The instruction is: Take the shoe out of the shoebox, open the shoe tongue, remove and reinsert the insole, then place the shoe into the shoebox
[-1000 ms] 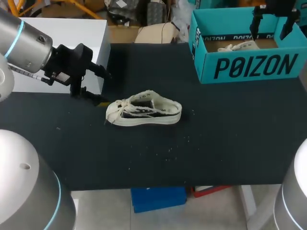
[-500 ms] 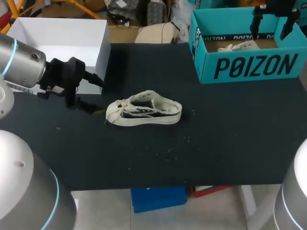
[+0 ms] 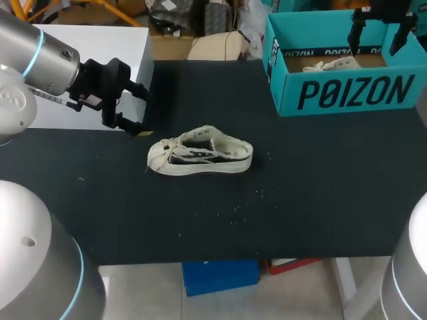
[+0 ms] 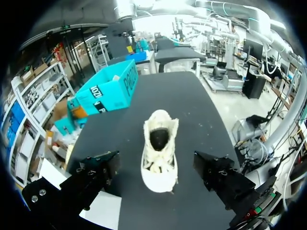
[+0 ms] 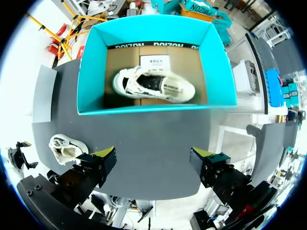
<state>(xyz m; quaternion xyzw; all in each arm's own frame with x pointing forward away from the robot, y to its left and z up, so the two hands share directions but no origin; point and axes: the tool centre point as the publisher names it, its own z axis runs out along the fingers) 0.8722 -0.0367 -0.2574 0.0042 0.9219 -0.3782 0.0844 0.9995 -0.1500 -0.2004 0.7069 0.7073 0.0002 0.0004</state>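
A cream low-top shoe (image 3: 200, 152) lies on its sole on the black table, toe toward my left arm. My left gripper (image 3: 141, 112) hovers open just off the toe, touching nothing. In the left wrist view the shoe (image 4: 159, 146) is straight ahead, between the lines of the two fingers, its mouth open. The teal shoebox (image 3: 347, 93) stands at the back right with a second cream shoe (image 3: 331, 65) inside. My right gripper (image 3: 379, 35) hangs open above the box; its wrist view looks down on the shoebox (image 5: 144, 109) and the boxed shoe (image 5: 153, 85).
A white box (image 3: 87, 53) stands at the back left, close behind my left gripper. Small white specks dot the table (image 3: 300, 193) in front of the shoe. The right wrist view also takes in the loose shoe (image 5: 67, 146) far off beside its fingers.
My left gripper drew back from the shoe's toe, then came forward again and ends slightly farther back on the table. The shoe and my right arm have not moved.
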